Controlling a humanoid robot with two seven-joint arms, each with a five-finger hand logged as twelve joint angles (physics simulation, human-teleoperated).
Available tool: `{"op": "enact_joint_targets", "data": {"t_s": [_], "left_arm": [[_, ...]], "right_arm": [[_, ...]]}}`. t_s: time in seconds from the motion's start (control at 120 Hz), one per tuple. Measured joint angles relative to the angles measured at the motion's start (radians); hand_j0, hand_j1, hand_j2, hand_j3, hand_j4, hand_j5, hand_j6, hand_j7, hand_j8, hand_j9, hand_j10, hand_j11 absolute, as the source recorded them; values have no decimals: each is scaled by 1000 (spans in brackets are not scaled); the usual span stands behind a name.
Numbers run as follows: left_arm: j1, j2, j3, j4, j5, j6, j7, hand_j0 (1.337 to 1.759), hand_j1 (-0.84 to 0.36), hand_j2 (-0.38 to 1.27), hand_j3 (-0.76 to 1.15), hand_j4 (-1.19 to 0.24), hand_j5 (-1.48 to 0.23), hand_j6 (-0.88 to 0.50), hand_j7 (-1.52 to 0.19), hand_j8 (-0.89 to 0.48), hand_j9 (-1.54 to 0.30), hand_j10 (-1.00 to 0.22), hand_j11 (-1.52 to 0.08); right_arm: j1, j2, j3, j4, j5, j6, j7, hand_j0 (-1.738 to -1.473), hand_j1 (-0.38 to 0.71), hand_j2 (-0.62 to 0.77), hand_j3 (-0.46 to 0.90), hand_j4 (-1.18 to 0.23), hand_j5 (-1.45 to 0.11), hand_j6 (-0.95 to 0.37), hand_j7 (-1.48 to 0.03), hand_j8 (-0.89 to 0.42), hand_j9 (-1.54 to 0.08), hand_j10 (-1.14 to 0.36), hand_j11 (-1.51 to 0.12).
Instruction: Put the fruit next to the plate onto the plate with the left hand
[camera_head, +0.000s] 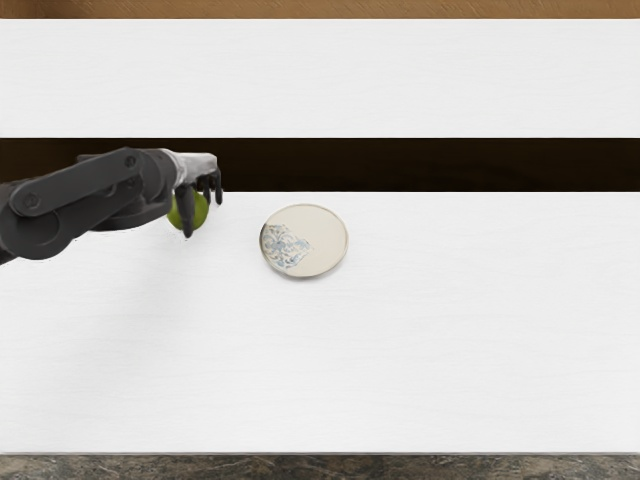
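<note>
- The left hand (198, 186) is on the green fruit (196, 213), its dark fingers curled over and around it, which looks like a grasp.
- The fruit is left of the patterned plate (328, 236), near but apart from it; whether it has left the tabletop (400, 350) cannot be told.
- Still to do, by my judgement: carry it right and release it on the plate, which holds nothing yet.
</note>
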Motion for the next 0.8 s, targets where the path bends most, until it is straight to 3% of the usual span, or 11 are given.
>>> {"op": "enact_joint_targets", "data": {"t_s": [0.258,0.433,0.617,0.675,0.8], "left_arm": [[-147,-39,0,-113,-141,-10,0,1654,-184,336,0,-643,-907,-546,-858,-467,-860,-547,-878],[-150,-131,0,-141,-197,-10,0,1654,-209,355,0,-633,-914,-529,-863,-431,-859,-509,-876],[-111,-114,-23,-141,-247,-1,0,1657,13,164,0,-350,-492,-311,-471,-268,-470,-300,-477],[-47,-79,-74,-143,-269,-1,0,1657,60,130,0,-294,-409,-264,-393,-232,-392,-256,-398],[-20,34,-214,-165,-329,-5,0,1657,126,82,0,-216,-294,-200,-286,-183,-285,-195,-288]], "right_arm": [[0,0,0,0,0,0,0,-1658,-349,0,0,0,0,0,0,0,0,0,0],[0,0,0,0,0,0,0,-1658,-349,0,0,0,0,0,0,0,0,0,0],[0,0,0,0,0,0,0,-1658,-349,0,0,0,0,0,0,0,0,0,0],[0,0,0,0,0,0,0,-1658,-349,0,0,0,0,0,0,0,0,0,0],[0,0,0,0,0,0,0,-1658,-349,0,0,0,0,0,0,0,0,0,0]]}}
